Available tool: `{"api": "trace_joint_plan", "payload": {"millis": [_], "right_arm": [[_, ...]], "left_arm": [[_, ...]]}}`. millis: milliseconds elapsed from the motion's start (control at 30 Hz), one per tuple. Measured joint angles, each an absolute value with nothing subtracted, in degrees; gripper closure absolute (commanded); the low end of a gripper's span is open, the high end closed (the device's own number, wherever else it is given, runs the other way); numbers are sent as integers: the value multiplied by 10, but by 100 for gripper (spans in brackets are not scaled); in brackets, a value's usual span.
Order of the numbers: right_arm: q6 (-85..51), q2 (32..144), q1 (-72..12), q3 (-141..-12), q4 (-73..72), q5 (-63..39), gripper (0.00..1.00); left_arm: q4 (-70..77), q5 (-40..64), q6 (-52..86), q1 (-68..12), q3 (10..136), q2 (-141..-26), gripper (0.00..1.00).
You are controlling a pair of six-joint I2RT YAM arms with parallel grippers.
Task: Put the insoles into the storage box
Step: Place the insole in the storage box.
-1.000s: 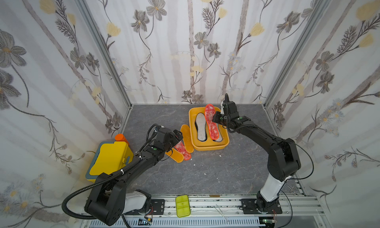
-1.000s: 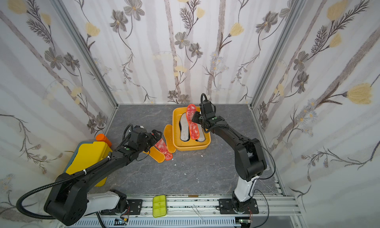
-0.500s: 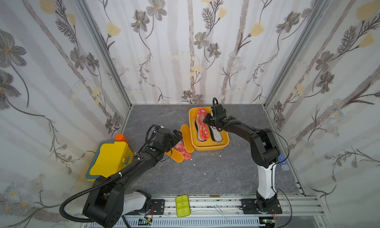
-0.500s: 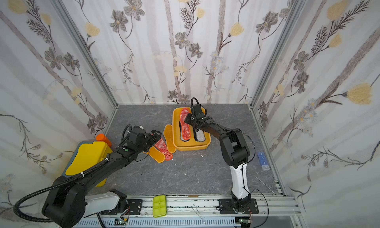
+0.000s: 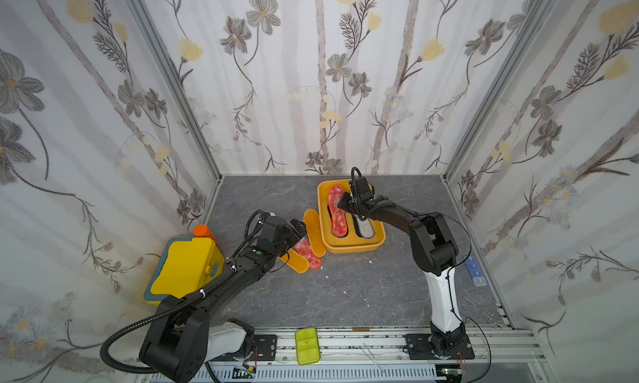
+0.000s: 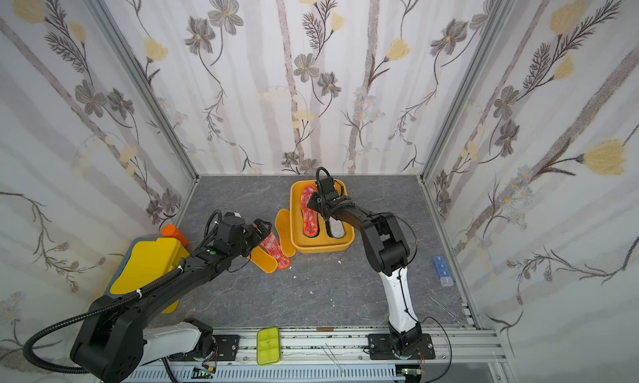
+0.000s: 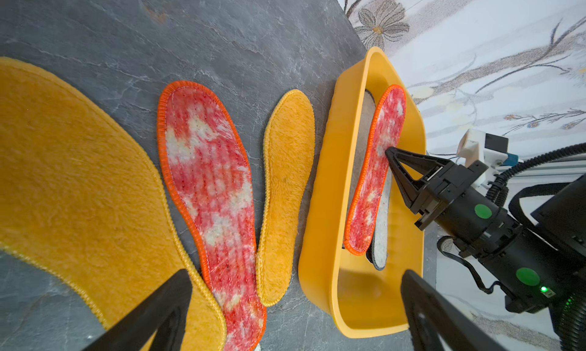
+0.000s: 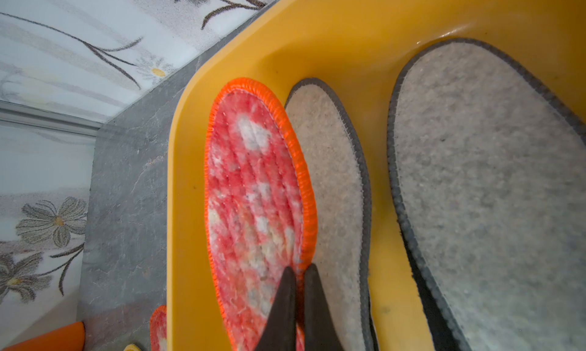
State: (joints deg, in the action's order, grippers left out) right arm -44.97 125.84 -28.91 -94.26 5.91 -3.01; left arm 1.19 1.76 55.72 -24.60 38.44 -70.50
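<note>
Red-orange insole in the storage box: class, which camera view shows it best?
The left wrist view: the red-orange insole shows at full length, tilted, with the right gripper pinching its edge. In the right wrist view the insole is cut off, one end only. In both top views it looks small.

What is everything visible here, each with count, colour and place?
storage box: one, yellow-orange, far middle of table.
held insole: one, red-orange speckled, inside storage box.
felt insoles: two, grey-white, inside storage box.
loose insole: one, red-orange speckled, on table beside box.
plush insoles: two, orange-yellow, on table flanking loose insole.
lidded box: one, yellow, grey-blue trim, by left arm.
cylinder: one, orange, behind lidded box.
tray: one, lime-green, front rail.
case: one, blue, right table edge.
left hand: one, black, open above loose insole.
right hand: one, black, shut on held insole.
</note>
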Motion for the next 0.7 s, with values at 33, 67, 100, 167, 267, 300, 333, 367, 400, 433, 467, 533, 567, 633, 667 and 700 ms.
{"api": "trace_joint_plan", "payload": {"millis": [33,67,100,167,267,300,333,367,400,433,467,533,567,633,667,700], "right_arm": [[-450,1262,-289,-943,59,-28,100],[-450,1267,-289,-943,59,-27,100],[-451,1270,-289,-943,61,-26,100],[-451,1277,-289,-945,63,-26,100],[-452,1281,-289,-949,63,-24,99],[-452,1282,-289,-950,63,-24,99],[-452,1283,-289,-951,63,-24,98],[-452,1284,-289,-952,63,-24,94],[-452,1285,-289,-952,63,-24,88],[-452,1285,-289,-952,63,-24,87],[-453,1285,-289,-953,63,-24,86],[-453,1285,-288,-954,63,-24,83],[-453,1285,-288,-955,63,-24,80],[-453,1285,-288,-955,63,-24,78],[-453,1285,-288,-955,65,-24,75],[-453,1285,-288,-955,67,-24,74]], "left_arm": [[12,18,557,-246,384,-703,0],[12,18,557,-246,384,-701,0],[12,18,557,-246,384,-700,0],[12,18,557,-246,384,-698,0],[12,18,557,-246,384,-698,0],[12,18,557,-246,383,-697,0],[11,18,557,-246,383,-697,0],[11,18,557,-246,383,-697,0],[11,18,557,-246,383,-697,0],[11,18,557,-246,383,-697,0],[11,18,557,-246,383,-697,0],[11,18,557,-246,383,-697,0],[11,18,557,-246,383,-697,0],[11,18,557,-246,382,-696,0],[11,18,557,-246,382,-696,0],[11,18,557,-246,381,-696,0]]}}
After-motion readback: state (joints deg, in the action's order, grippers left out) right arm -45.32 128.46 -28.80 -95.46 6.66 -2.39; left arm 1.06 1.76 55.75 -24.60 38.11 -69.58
